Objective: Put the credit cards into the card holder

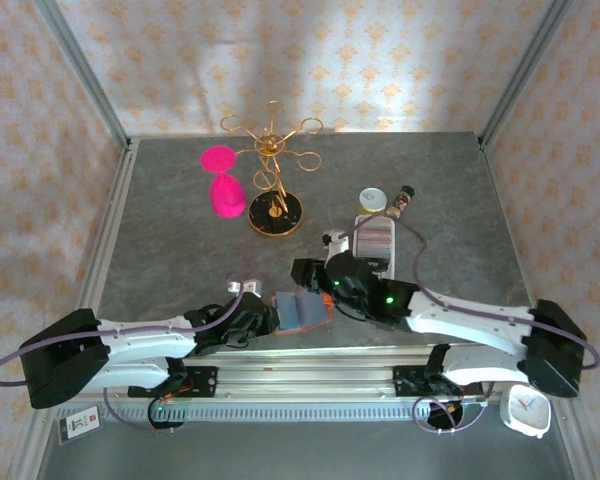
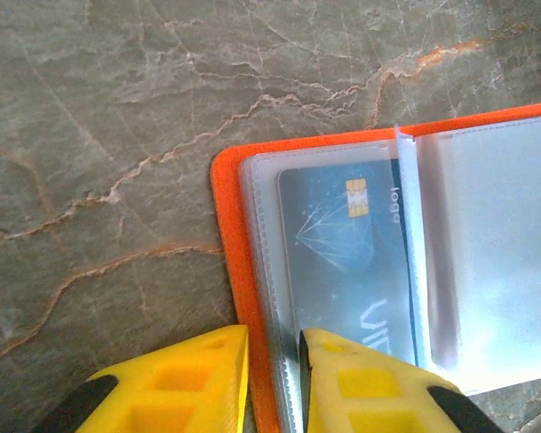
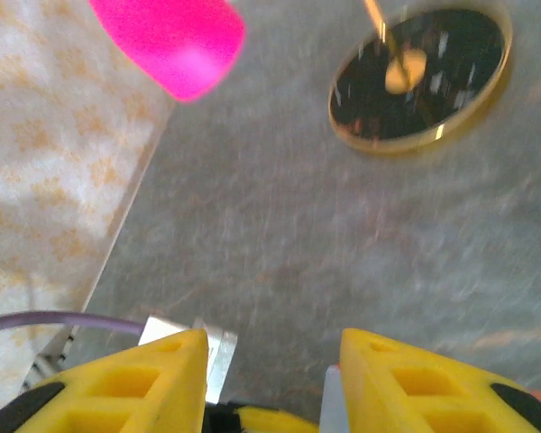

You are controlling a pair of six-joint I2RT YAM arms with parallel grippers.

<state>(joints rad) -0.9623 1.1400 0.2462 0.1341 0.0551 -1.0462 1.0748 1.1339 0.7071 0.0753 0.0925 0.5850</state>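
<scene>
Left wrist: left gripper (image 2: pixel 272 341) straddles card holder (image 2: pixel 231 225) edge.

Soft, even light is falling from overhead in the top view. Two brighter patches are glowing on the back wall (image 1: pixel 310 60), and the arms (image 1: pixel 145 340) are casting only faint shadows on the surface (image 1: pixel 180 230). The left wrist view is coming through crisp, though the clear sleeve (image 2: pixel 496 253) in the holder (image 2: pixel 227 262) is washing out in pale glare. The right wrist view is smearing with motion blur: the pink shape (image 3: pixel 171 41) and dark round base (image 3: pixel 419 77) are showing soft edges, and the fingers (image 3: pixel 135 383) are sitting out of focus.
</scene>
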